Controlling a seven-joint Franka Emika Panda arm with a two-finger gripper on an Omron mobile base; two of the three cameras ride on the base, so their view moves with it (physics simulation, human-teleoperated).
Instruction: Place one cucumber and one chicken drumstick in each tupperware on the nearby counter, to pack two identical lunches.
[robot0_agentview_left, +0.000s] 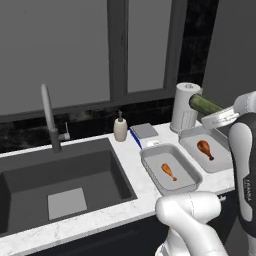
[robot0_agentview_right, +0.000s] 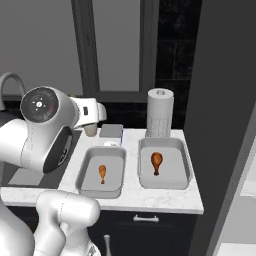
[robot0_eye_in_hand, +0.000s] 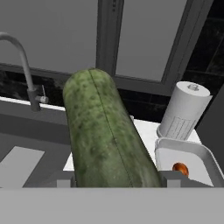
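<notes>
A dark green cucumber (robot0_agentview_left: 203, 103) (robot0_eye_in_hand: 105, 135) is held up in the air, and my gripper (robot0_agentview_left: 214, 113) (robot0_eye_in_hand: 117, 180) is shut on it, to the left of the right tupperware (robot0_agentview_left: 188, 135). Both light-grey tupperware sit side by side on the white counter (robot0_agentview_left: 131, 159), right of the sink. The left tupperware (robot0_agentview_left: 150, 154) (robot0_agentview_right: 87, 166) holds one chicken drumstick (robot0_agentview_left: 168, 171) (robot0_agentview_right: 102, 173). The right one (robot0_agentview_right: 185, 161) (robot0_eye_in_hand: 205, 158) holds another drumstick (robot0_agentview_left: 204, 148) (robot0_agentview_right: 156, 161) (robot0_eye_in_hand: 180, 168).
A dark sink basin (robot0_agentview_left: 65, 185) with a grey faucet (robot0_agentview_left: 50, 117) lies on the left. A soap dispenser (robot0_agentview_left: 120, 128), a grey pad (robot0_agentview_left: 145, 131) and a paper towel roll (robot0_agentview_left: 184, 107) (robot0_agentview_right: 160, 117) stand along the back. A dark wall closes the right side.
</notes>
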